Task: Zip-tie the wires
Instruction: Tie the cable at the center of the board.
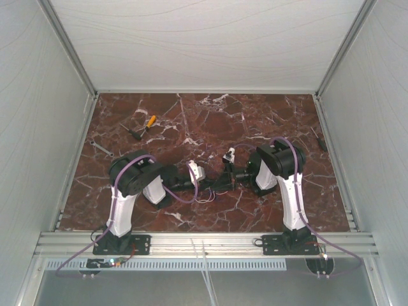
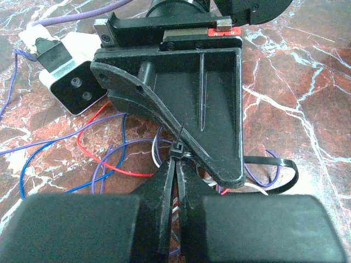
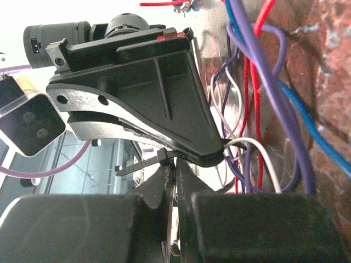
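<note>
Wires (image 1: 205, 197): thin glossy strands in red, blue, purple and white, lying in loose loops on the red marble table (image 1: 210, 121), mid near edge. Black plastic zip tie (image 2: 176, 149) over them. Left gripper (image 2: 176, 164) and right gripper (image 3: 175, 172) meet tip to tip there, both jaws pressed together. Which one pinches the tie, cannot tell.

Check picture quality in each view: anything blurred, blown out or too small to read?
Top external: even, soft light, but the wires are tiny and barely resolved. Left wrist: the left fingers are dark and out of focus; wires and zip tie are sharp. Right wrist: upper-left background blown out white; right fingers blurred, wires crisp.
</note>
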